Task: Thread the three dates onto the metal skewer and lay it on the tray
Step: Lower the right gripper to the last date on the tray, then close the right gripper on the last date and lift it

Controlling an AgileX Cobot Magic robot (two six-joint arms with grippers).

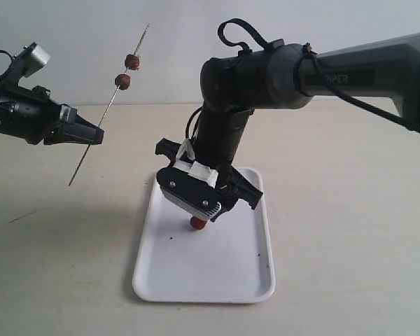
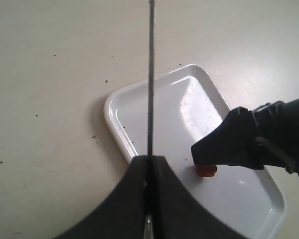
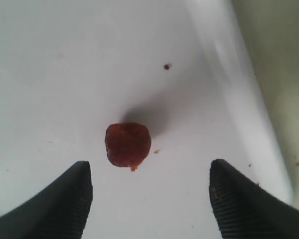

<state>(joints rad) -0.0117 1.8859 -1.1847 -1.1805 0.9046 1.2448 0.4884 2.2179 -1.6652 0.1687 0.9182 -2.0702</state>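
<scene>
My left gripper is shut on the metal skewer, which slants up to the right in the air left of the tray. Two dates sit threaded near its upper end. The third date lies on the white tray, just beyond my open right gripper, whose fingers stand apart on either side and do not touch it. In the left wrist view the skewer runs out from my shut left gripper over the tray, and the date peeks from under the right gripper.
Small dark crumbs fleck the tray and the beige table. The right arm reaches in from the upper right and hangs over the tray's far half.
</scene>
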